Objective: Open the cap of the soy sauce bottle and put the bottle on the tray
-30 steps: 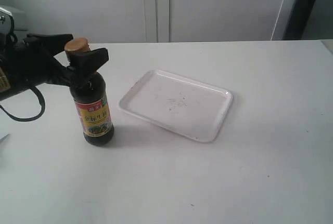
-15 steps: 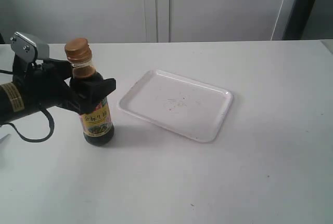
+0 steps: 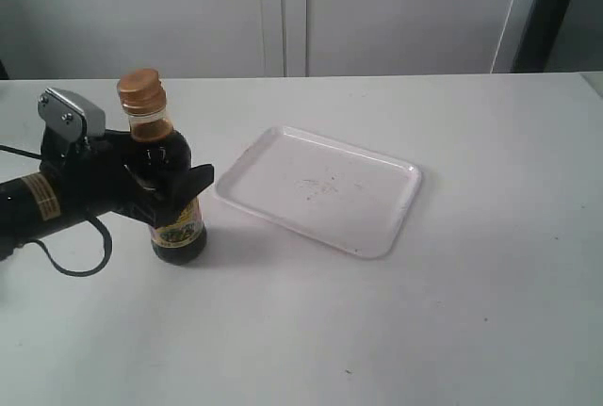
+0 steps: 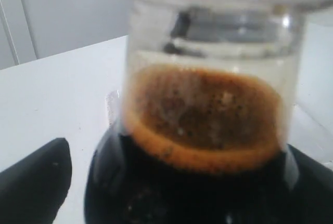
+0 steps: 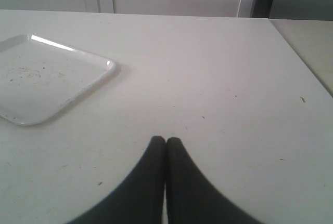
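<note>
Glossy clear bottle point(image 3: 171, 194); smooth white plastic tray point(image 3: 391, 226)

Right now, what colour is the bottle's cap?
Orange-brown; the cap shows best in the exterior view.

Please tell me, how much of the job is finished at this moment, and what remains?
Nothing is finished. The cap sits shut on the soy sauce bottle, which stands on the table beside the tray, not on it. In hand: nothing yet; the left pincer has its open fingers around the bottle's body. The right pincer is shut and holds nothing. Left: opening the cap, then placing the bottle on the tray.
</note>
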